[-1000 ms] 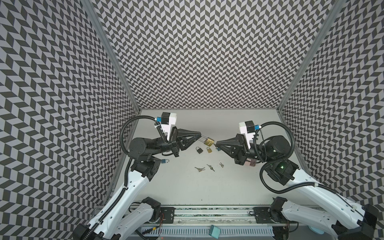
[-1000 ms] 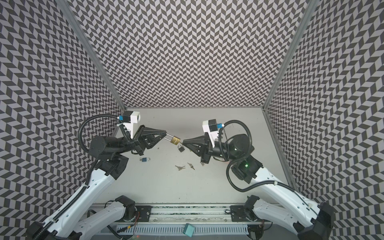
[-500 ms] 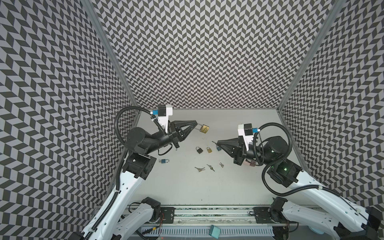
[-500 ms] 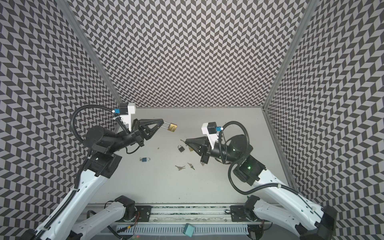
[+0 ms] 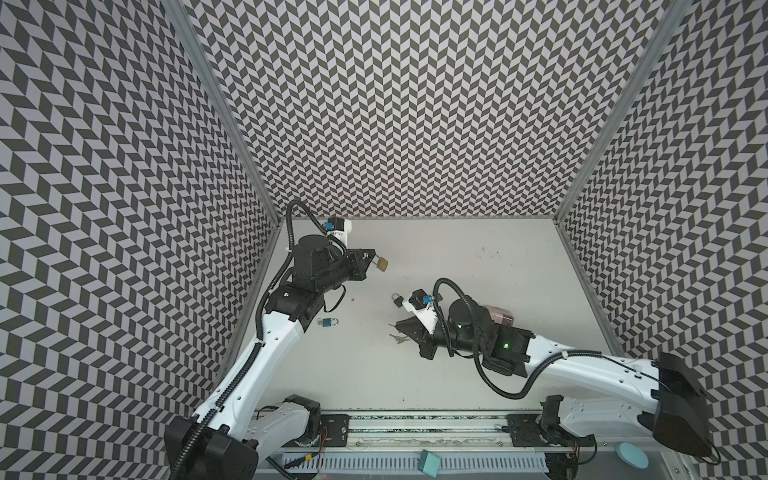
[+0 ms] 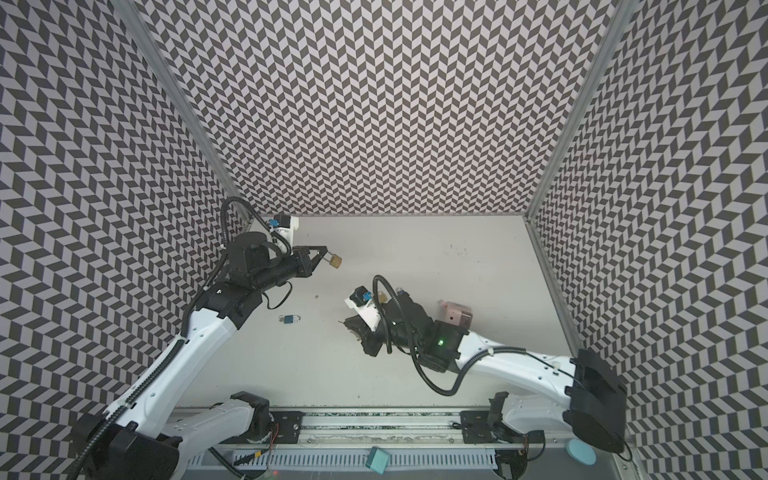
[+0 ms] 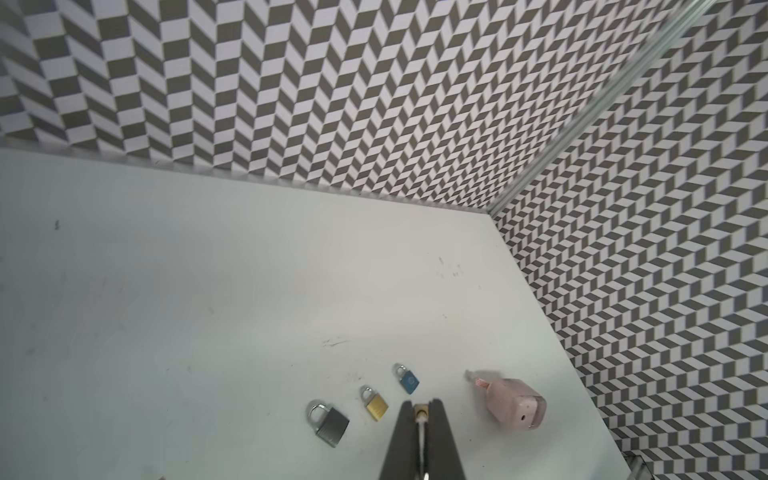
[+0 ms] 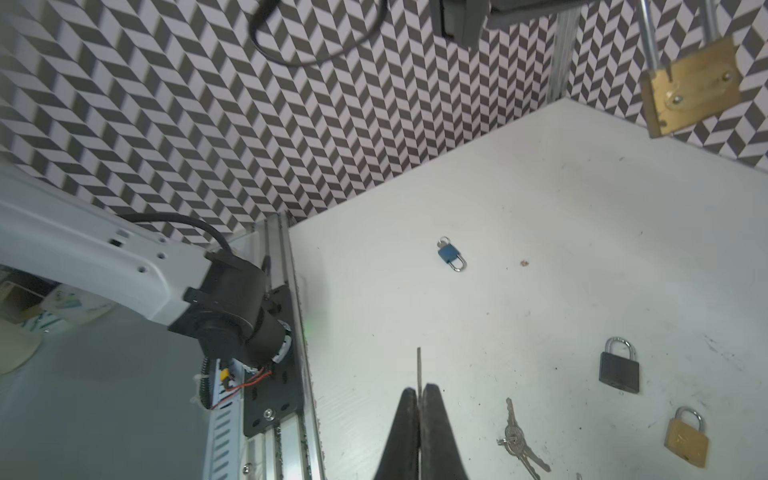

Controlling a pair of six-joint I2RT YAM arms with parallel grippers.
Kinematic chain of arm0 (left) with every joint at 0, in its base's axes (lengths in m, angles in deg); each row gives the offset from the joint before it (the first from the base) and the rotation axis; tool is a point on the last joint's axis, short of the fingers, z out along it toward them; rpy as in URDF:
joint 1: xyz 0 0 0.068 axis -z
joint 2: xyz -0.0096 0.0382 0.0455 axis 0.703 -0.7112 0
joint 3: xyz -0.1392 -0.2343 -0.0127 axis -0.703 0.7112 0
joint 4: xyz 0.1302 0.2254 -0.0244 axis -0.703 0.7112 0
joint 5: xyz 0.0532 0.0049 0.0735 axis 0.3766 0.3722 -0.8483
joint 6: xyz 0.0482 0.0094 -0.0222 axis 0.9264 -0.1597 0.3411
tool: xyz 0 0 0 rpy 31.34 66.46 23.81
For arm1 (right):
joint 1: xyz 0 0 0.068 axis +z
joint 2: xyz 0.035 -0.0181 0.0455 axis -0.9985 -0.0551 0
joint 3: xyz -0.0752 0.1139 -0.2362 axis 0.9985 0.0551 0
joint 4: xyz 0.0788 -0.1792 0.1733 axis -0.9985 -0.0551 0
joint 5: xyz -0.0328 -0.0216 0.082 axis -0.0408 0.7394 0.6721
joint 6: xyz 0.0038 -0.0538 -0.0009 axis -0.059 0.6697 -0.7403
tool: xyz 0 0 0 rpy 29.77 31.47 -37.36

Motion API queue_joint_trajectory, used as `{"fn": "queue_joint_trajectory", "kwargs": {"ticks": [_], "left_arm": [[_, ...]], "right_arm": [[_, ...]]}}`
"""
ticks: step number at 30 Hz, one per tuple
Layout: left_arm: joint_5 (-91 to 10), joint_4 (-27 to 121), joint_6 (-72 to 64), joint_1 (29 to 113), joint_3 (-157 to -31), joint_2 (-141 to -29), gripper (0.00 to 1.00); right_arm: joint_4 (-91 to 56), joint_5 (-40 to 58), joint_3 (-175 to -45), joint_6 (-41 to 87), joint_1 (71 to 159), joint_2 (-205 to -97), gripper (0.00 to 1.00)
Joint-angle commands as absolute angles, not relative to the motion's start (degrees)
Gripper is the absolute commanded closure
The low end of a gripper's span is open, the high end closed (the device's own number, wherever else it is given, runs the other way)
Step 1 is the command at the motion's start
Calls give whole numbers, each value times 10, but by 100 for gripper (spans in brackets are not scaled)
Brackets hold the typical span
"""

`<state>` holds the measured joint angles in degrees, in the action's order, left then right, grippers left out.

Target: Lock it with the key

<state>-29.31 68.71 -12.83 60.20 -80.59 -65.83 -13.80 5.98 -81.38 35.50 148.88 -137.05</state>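
left gripper (image 5: 371, 254): clamped tight on the shackle of the long-shackle brass padlock (image 5: 382, 264). It's held up off the bench (image 5: 374, 374), body dangling just past the tips.
right gripper (image 8: 419, 392): pinched closed on a single key (image 8: 419, 365), blade poking straight out ahead of the tips, low over the bench.
the bit that matters: the padlock is well apart from the right gripper, ahead of it, higher and off to one side, so the blade isn't lined up with it. In the right wrist view the padlock's underside, where I'd guess the keyhole is, looks turned roughly toward the key.
long axes: shackle runs on in line with the left gripper, blade in line with the right gripper.
nearer arm: left has the lock and right has the key, so the gap needs closing imo.
shackle: can't tell if it's seated.
spares: key bunch (image 8: 517, 440), dark grey padlock (image 8: 619, 370) and small brass padlock (image 8: 685, 436) lie beside the right gripper. The blue padlock (image 8: 451, 254) is further ahead.
writing: nothing readable.
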Motion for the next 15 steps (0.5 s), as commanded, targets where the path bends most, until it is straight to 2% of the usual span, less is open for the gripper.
{"fn": "queue_joint_trajectory", "kwargs": {"ticks": [1, 9, 15], "left_arm": [[-310, 696, -135, 568, -790, -633, 100], [-297, 714, -126, 488, -746, -589, 100], [-288, 714, -128, 471, -728, -566, 100]], "right_arm": [[-101, 38, -821, 358, 1499, -1409, 100], [-98, 53, -879, 352, 1505, -1552, 100], [-81, 37, -923, 337, 1503, -1649, 100]]}}
